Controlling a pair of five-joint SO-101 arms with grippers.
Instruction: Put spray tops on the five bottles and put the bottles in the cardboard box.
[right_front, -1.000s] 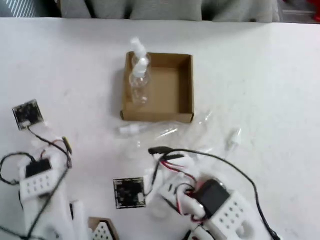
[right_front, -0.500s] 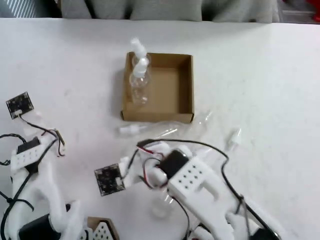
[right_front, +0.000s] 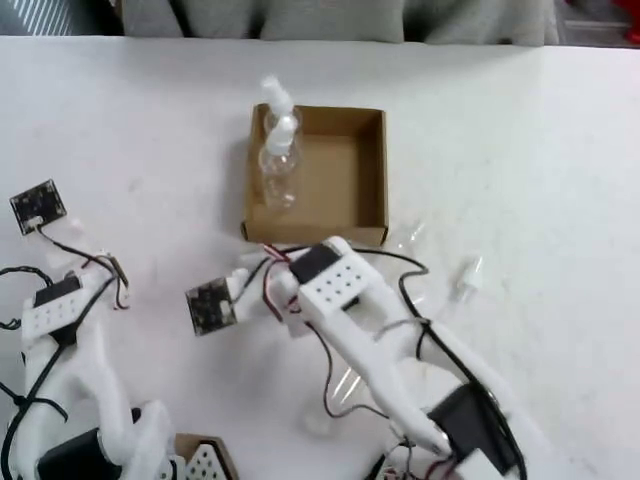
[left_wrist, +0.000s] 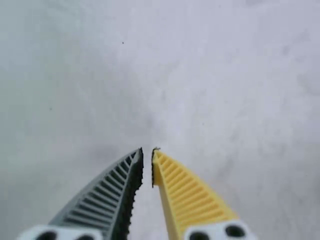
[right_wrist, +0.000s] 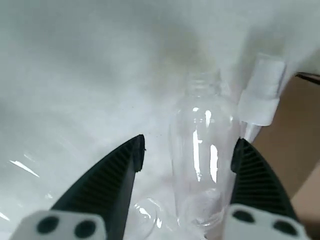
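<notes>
Right wrist view: the right gripper (right_wrist: 187, 150) is spread wide with a clear uncapped bottle (right_wrist: 200, 150) between its jaws, a spray top (right_wrist: 260, 95) beside the bottle's neck, both just by the cardboard box (right_wrist: 300, 130). Inside the box two capped bottles are by one wall. The left gripper (left_wrist: 147, 155), well away from the box, is pinched closed on nothing over the table (left_wrist: 200, 60).

in the high view the right arm (right_front: 345, 290) covers the table (right_front: 520, 150) just before the cardboard box (right_front: 315, 234), its own fingertips hidden beneath it; the clear things (right_front: 405, 240) beside it are too faint to tell apart. the left arm (right_front: 70, 340) runs off the edge.
</notes>
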